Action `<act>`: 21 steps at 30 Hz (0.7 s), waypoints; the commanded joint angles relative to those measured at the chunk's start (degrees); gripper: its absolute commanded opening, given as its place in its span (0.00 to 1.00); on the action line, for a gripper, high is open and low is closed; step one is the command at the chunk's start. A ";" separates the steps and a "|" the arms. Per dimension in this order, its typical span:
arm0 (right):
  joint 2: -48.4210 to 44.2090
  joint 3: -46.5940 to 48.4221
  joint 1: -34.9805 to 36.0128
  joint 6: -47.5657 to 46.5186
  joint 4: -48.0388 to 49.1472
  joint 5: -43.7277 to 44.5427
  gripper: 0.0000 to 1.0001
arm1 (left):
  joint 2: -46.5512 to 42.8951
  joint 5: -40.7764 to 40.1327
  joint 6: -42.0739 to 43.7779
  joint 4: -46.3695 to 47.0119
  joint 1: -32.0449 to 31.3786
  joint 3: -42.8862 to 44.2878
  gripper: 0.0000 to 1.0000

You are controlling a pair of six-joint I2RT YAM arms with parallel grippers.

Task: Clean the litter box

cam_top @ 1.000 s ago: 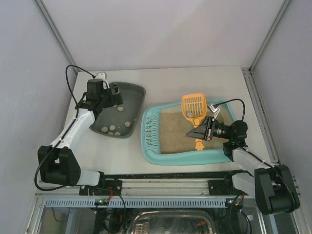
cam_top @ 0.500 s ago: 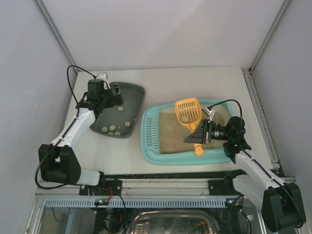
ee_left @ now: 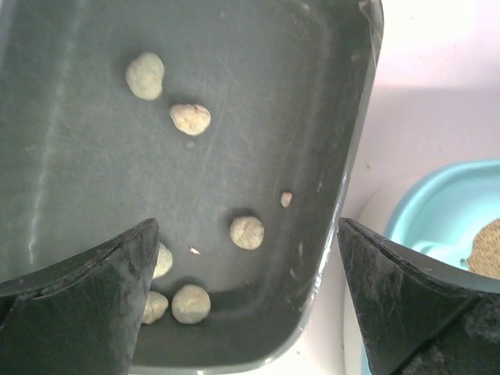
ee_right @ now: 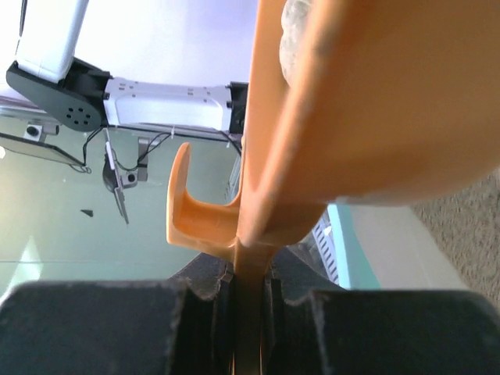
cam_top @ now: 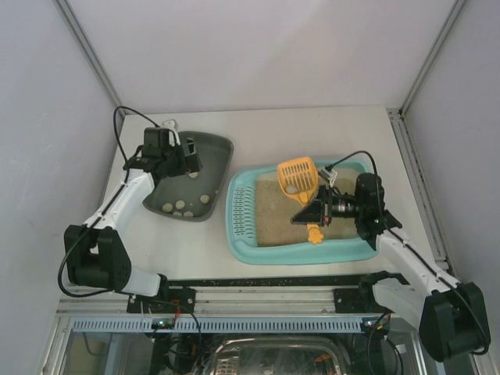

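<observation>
White desk [cam_top: 312, 129] bears the large light-turquoise plastic litter box [cam_top: 258, 254]. Above it, the right gripper [cam_top: 312, 212] jaws pinch an orange slotted plastic scoop [cam_top: 297, 178], apparently loaded. Left gripper [cam_top: 186, 160] jaws are spread over the dark grey-green plastic tray [cam_top: 211, 168] just left. Transfer step judged; next, carry level leftward, then tip.

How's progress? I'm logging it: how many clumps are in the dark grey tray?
7 clumps in the dark grey tray, by the left wrist view: two upper left, one mid-tray, a tiny one beside it, three at lower left. More may hide under the left claw.
</observation>
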 commanded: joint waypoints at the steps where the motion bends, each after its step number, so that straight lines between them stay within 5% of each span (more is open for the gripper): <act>1: 5.37 14.14 3.83 -5.81 -9.34 4.78 0.00 | 0.72 5.41 -2.43 -6.86 0.46 10.15 1.00; 11: 33.69 51.32 17.30 -18.73 -33.61 6.75 0.00 | -4.48 1.11 -0.62 -5.30 8.66 20.13 1.00; 16: 47.09 63.43 18.81 -18.88 -35.65 1.70 0.00 | -4.24 6.03 -3.79 -7.09 17.74 21.41 1.00; 21: 55.20 68.79 18.96 -9.53 -25.90 0.23 0.00 | -7.54 6.39 -3.79 -7.23 23.41 18.52 1.00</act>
